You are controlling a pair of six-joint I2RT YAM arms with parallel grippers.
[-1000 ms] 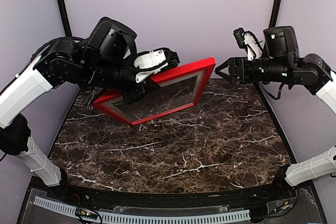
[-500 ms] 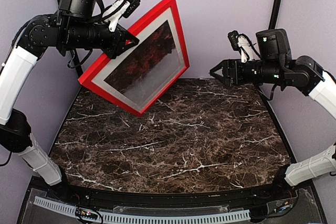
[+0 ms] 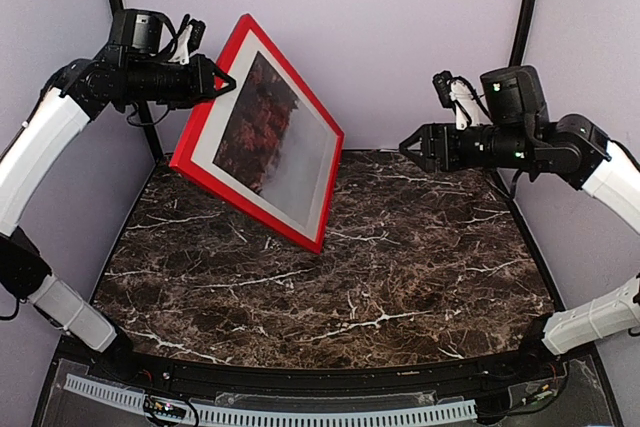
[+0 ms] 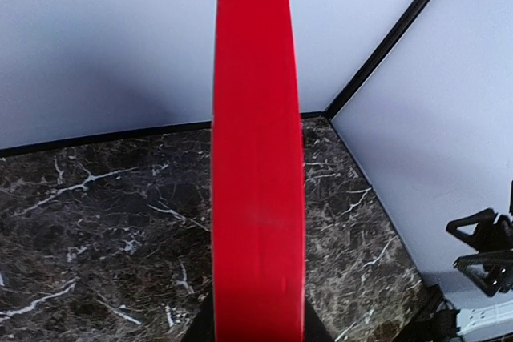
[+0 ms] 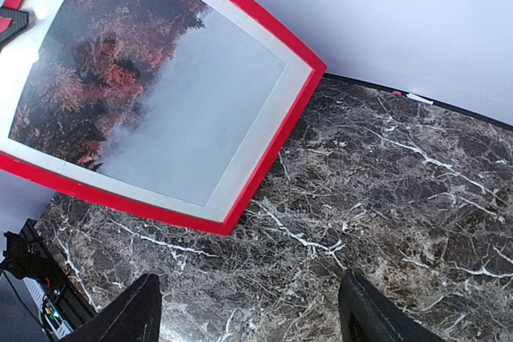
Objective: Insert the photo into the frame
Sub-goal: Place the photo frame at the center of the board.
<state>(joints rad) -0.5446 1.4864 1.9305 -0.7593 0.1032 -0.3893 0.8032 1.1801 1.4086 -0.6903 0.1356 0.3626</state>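
Note:
The frame [image 3: 245, 205] is red-railed and hangs tilted on one corner over the back left of the table, its face turned toward the right arm. Behind a white mat [image 3: 205, 142] sits the photo [image 3: 265, 132] of red-orange trees fading into fog. My left gripper [image 3: 220, 82] is shut on the frame's upper left rail. The left wrist view shows that rail [image 4: 256, 158] edge-on between the jaws. My right gripper [image 3: 408, 142] hovers open to the right of the frame and apart from it. Its view shows the frame [image 5: 272, 150] and photo [image 5: 136, 94] beyond the gripper [image 5: 252, 318].
The dark marble table [image 3: 380, 277] spreads below both arms. Pale walls and black corner posts [image 3: 525, 7] close in the back and sides. The frame's lowest corner [image 3: 318, 245] hangs close to the tabletop; I cannot tell if it touches.
The left arm has swung the frame up from lying nearly flat to standing steeply on a corner, face toward the right arm. The right gripper has drifted a little left and down.

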